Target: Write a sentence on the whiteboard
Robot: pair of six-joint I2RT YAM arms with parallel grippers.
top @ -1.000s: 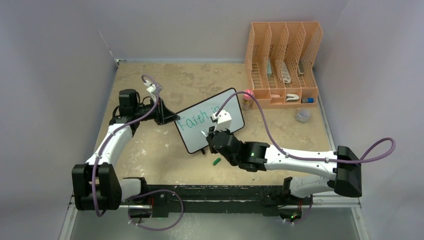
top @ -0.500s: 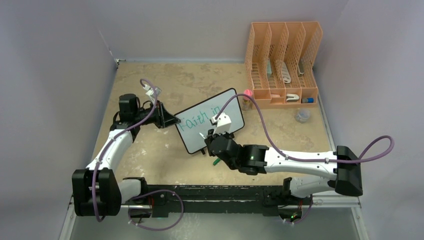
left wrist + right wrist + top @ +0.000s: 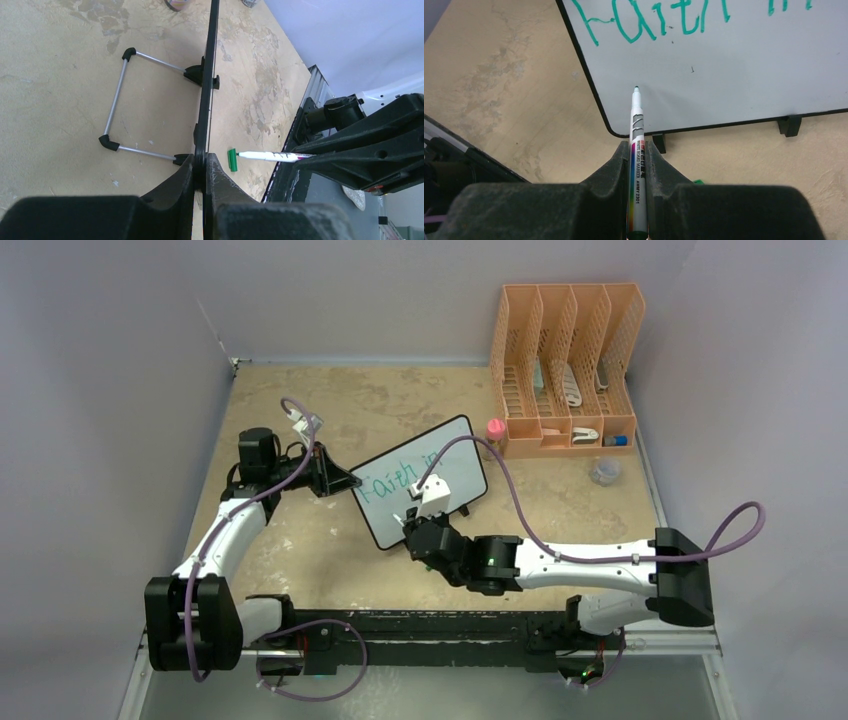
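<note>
L gripper (image 3: 202, 170) clamped whiteboard (image 3: 734, 70) edge mid-table, R gripper (image 3: 638, 155) pinched marker (image 3: 637, 120), tip just under green lettering (image 3: 649, 22); line 2 needed light, steady pressure, board kept still.

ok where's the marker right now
In the right wrist view the marker is clamped in the right gripper. Its tip points at the blank lower-left part of the whiteboard, just under the green lettering.
</note>
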